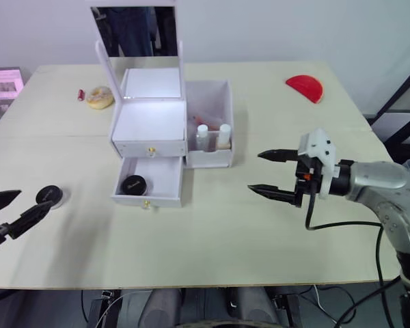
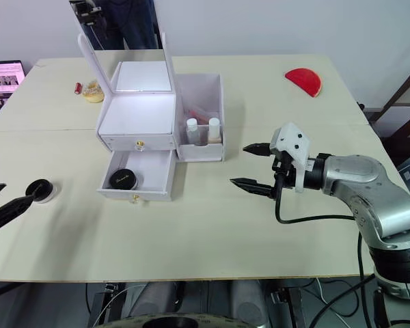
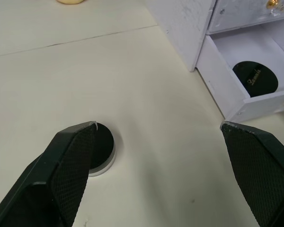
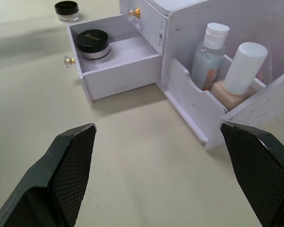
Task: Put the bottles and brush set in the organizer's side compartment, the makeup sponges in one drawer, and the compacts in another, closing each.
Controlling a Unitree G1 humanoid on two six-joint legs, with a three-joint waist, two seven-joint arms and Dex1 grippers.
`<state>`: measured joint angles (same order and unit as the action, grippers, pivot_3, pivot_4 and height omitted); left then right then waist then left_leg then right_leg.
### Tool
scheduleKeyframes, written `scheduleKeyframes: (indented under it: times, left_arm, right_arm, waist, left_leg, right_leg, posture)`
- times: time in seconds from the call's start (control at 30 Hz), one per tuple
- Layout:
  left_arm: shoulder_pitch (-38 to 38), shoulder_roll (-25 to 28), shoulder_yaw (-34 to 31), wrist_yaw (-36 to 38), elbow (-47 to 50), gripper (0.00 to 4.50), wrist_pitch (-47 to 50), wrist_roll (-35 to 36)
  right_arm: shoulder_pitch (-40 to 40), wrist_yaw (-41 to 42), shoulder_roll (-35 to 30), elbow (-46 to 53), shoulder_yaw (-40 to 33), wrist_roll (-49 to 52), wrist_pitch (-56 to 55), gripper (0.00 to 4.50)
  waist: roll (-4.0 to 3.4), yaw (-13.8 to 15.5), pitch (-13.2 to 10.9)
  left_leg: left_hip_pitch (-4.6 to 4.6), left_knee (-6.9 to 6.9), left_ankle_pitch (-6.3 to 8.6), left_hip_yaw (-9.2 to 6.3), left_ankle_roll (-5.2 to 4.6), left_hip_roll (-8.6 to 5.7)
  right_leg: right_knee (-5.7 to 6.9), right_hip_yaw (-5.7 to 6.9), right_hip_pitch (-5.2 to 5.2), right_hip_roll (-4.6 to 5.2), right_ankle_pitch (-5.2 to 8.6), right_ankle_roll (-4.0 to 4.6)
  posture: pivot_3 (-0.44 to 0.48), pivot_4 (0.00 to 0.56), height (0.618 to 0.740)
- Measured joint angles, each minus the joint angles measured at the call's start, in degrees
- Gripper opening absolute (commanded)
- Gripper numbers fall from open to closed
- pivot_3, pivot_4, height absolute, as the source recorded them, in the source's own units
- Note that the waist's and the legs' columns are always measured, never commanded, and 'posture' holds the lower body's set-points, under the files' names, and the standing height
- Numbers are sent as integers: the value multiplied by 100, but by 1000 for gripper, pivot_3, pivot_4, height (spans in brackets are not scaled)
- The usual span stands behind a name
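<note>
The white organizer stands mid-table with its mirror lid up. Its side compartment holds two white-capped bottles, with a reddish item behind them that I cannot identify as the brush set. The top drawer is shut. The lower drawer is pulled out with a black compact inside. A second black compact sits on the table by my open left gripper, half hidden behind one finger. My right gripper hovers open to the right of the organizer. The makeup sponges are out of view.
A red half-round object lies at the back right. At the back left, a beige ring-shaped thing sits beside a small red item. The table stretches bare between the organizer and its front edge.
</note>
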<state>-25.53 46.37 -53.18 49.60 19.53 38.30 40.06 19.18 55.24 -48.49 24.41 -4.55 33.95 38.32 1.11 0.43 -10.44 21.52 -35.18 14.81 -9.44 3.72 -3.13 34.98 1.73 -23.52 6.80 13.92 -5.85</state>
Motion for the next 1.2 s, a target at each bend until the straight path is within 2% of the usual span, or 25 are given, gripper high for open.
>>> scheduleKeyframes:
  times: [0.2,0.33,0.4,0.53,0.7,0.8,1.07,1.2]
  left_arm:
    - [-371,-124,-296,122,-126,4387,-168,-127]
    - [-664,-12,-626,413,-610,4387,-458,-366]
    - [-864,177,-786,713,-1157,4387,-650,-484]
    - [-837,557,-1064,1146,-2227,4387,-957,-598]
    - [-712,762,-1051,1452,-3256,4387,-1491,-859]
    - [-638,835,-1043,1573,-3510,4387,-1661,-956]
    - [-517,886,-925,1671,-3597,4387,-1794,-1041]
    - [-476,700,-888,1565,-3129,4387,-1725,-1002]
  right_arm:
    - [-225,217,-40,-154,-171,12,-184,4500]
    - [-1102,553,-289,-734,-920,-9,-485,4500]
    - [-1625,887,-481,-1240,-1503,-84,-875,4500]
    - [-1904,1196,-681,-2050,-2161,-253,-1446,4500]
    - [-2228,1407,-730,-2493,-2229,-556,-1955,4500]
    - [-2323,1472,-746,-2529,-2229,-626,-2019,4500]
    - [-2141,1350,-747,-2340,-2090,-640,-1996,4500]
    - [-1715,1143,-712,-2050,-1786,-632,-1847,4500]
  waist:
    - [8,37,1]
    - [12,72,1]
    - [11,60,0]
    - [3,-6,-1]
    - [-1,-120,-2]
    - [3,-138,-1]
    - [1,-112,-1]
    - [2,-125,-1]
  left_leg:
    - [4,0,2,2,-1,-1]
    - [9,-7,3,6,0,-5]
    - [8,-6,3,14,-1,-4]
    - [-6,-6,5,38,1,19]
    - [-5,-5,6,154,1,95]
    - [-5,-3,8,165,0,99]
    - [-10,0,8,166,-1,100]
    - [-12,-3,9,173,-1,106]
  right_leg:
    - [-7,0,1,1,-3,5]
    - [-16,1,6,5,9,-14]
    - [-18,1,7,5,9,-15]
    - [-15,5,2,2,10,-13]
    - [-25,12,-1,5,9,-11]
    - [-27,7,-4,6,6,-8]
    - [-12,7,-7,5,2,-5]
    - [-12,2,-6,5,2,-5]
  posture:
    - [0,150,739]
    - [0,150,739]
    - [0,150,739]
    - [0,150,739]
    - [0,150,739]
    - [0,150,739]
    - [0,150,739]
    - [0,150,739]
